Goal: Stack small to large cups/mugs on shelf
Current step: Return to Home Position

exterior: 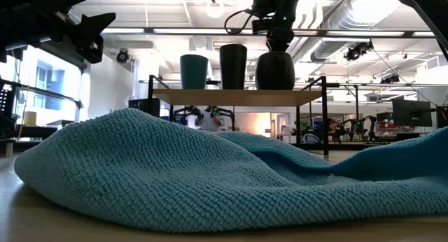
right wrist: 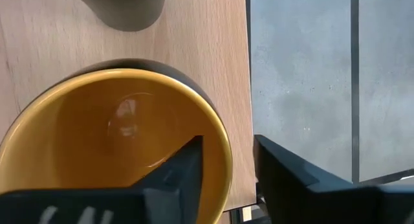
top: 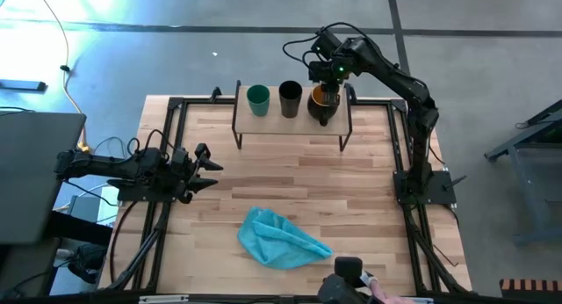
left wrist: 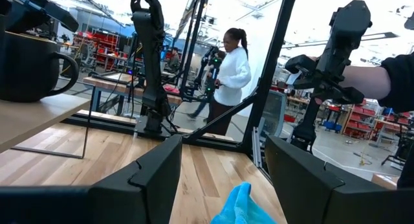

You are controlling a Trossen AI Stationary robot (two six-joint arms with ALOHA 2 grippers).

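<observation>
On the shelf (top: 281, 124), the small cup (top: 257, 98) is standing left, taller cup (top: 290, 98) middle, mug (top: 322, 104) right; cloth (top: 281, 238) is lying before it.

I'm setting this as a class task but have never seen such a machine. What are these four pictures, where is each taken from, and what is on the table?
It is a robot with two arms at a wooden table. One picture looks down from above, one looks level across the tabletop, and two come from cameras on the wrists. On a shelf stand a green cup, a black cup and a yellow-lined mug in a row. A blue cloth lies on the table, apart from the shelf. The right gripper is over the mug, fingers open either side of its rim. The left gripper waits open and empty at the table's left edge.
</observation>
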